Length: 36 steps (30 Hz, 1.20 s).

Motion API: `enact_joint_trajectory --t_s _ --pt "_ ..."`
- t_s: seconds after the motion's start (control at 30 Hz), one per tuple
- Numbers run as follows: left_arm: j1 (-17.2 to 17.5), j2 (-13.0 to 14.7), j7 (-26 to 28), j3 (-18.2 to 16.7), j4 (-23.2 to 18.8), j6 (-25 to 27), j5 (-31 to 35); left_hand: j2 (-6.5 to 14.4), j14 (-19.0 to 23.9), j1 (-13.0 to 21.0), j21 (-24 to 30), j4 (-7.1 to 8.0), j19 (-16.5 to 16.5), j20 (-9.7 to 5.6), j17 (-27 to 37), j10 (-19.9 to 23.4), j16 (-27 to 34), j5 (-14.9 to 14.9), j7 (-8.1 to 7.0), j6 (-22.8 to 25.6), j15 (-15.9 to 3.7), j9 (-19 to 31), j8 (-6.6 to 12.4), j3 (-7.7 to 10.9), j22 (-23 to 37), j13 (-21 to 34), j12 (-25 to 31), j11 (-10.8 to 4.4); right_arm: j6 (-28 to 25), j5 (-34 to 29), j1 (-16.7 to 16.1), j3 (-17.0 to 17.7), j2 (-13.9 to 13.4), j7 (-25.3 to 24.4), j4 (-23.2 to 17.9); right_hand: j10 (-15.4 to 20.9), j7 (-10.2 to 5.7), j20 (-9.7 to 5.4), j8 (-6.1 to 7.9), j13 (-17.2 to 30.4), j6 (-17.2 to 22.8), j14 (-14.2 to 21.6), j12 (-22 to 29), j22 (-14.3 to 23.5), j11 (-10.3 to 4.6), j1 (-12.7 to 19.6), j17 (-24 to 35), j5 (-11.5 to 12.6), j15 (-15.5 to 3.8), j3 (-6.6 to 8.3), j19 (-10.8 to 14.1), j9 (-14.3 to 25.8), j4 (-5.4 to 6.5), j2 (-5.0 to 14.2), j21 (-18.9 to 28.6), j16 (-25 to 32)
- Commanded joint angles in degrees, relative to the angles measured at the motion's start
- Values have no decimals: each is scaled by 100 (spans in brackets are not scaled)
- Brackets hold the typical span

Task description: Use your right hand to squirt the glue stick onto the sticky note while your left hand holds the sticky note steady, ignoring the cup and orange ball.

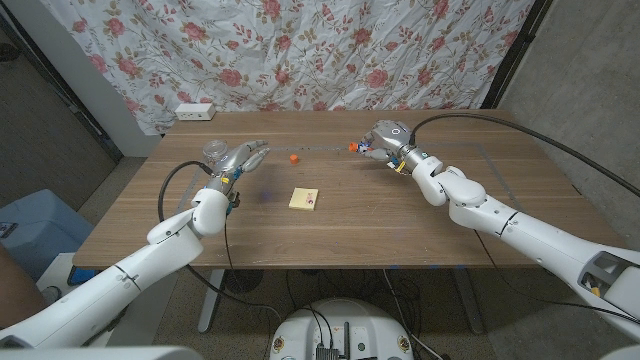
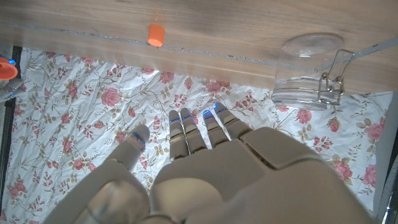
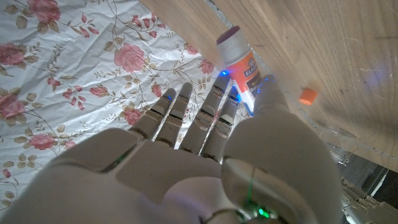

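The table (image 1: 330, 215) is showing a smooth brown wood grain, and behind it a creased white cloth printed with pink roses (image 1: 330, 50) is hanging as a backdrop. The sticky note (image 1: 304, 199) is lying flat near the middle of the table, a small pale yellow square with a red mark at 1 edge, well apart from the fingers of both hands.

The right hand (image 1: 385, 140) is reaching over the far part of the table, its palm turned to its wrist camera and its pale, segmented fingers (image 3: 180, 115) stretching out, slightly spread. The glue stick (image 3: 241, 65), a rounded white plastic tube with an orange label and a darker end, is held between those fingertips and the thumb.

The left hand (image 1: 240, 160) is hovering out from a bent arm, fingers (image 2: 186, 130) extended and apart, holding nothing. Just beside its fingertips a clear glass jar (image 2: 308, 71) with a wire clasp is standing, and it is looking empty inside. A small orange cap-like piece (image 1: 293, 157) is sitting on the wood between the 2 hands, ahead of the left fingertips, away from the sticky note. A white power strip (image 1: 194, 111) is resting at the table's far edge, beyond the left fingers.
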Motion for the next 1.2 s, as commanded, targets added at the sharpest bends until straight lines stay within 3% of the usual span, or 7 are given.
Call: enact_joint_trajectory --t_s 0.03,0.7,1.2 --pt "-90 -399 279 -110 374 -411 -795 519 11 50 19 -49 64 -426 8 -14 10 1 -2 -16 -454 3 10 8 12 9 4 11 131 -383 217 -163 -93 198 253 22 3 -8 43 16 49 52 12 22 -9 -11 -4 26 -759 -14 36 9 -7 13 32 57" --pt "-33 -950 605 -362 894 -1192 -1954 555 -63 86 -14 -100 11 -393 29 -111 11 -6 36 -106 -387 3 2 -56 13 9 -5 70 462 -521 492 -374 -72 333 788 -6 0 -18 36 15 14 59 1 21 -9 38 -8 43 -785 -16 64 18 -45 -21 29 62" --pt "-242 -1269 718 -264 1360 -1534 -2308 550 -83 72 -24 -76 -19 -393 35 -121 16 0 72 -119 -366 3 13 -62 14 9 7 73 528 -451 695 -516 23 548 1113 -49 0 7 8 15 -65 11 -10 22 -6 13 -27 55 -755 -50 63 21 -40 -87 19 31"
